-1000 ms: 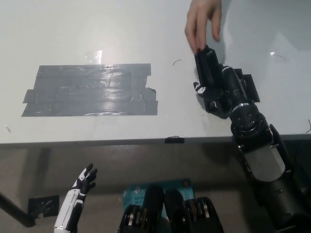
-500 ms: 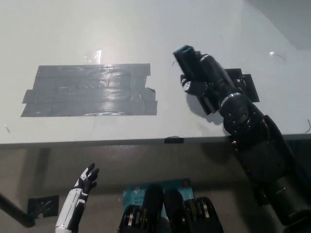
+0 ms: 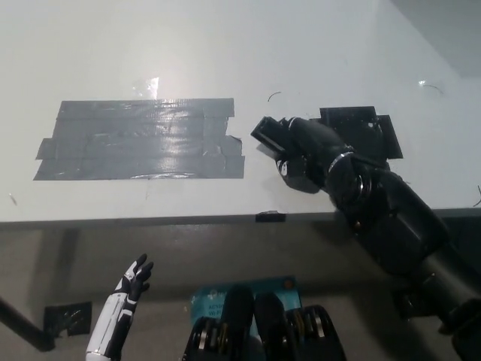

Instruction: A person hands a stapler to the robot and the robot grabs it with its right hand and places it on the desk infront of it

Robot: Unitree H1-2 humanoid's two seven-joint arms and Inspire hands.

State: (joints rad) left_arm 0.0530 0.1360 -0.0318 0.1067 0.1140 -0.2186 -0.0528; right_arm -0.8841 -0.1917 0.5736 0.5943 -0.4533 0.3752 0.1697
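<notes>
My black right hand (image 3: 304, 149) is over the white desk (image 3: 225, 45), shut on a black stapler (image 3: 268, 132). The stapler's end sticks out to the left of the hand, just right of the grey tape patch (image 3: 139, 140). I cannot tell whether the stapler touches the desk. My white left hand (image 3: 129, 284) rests below the desk edge at the lower left, open, with its fingers spread.
A black tape patch (image 3: 362, 131) lies on the desk behind my right wrist. The desk's front edge (image 3: 150, 220) runs across the picture. A small black mark (image 3: 270, 216) sits on that edge.
The person's hand let go and left the view a second ago. My right hand has carried the stapler left and towards me, lower over the desk. The left hand has not moved.
</notes>
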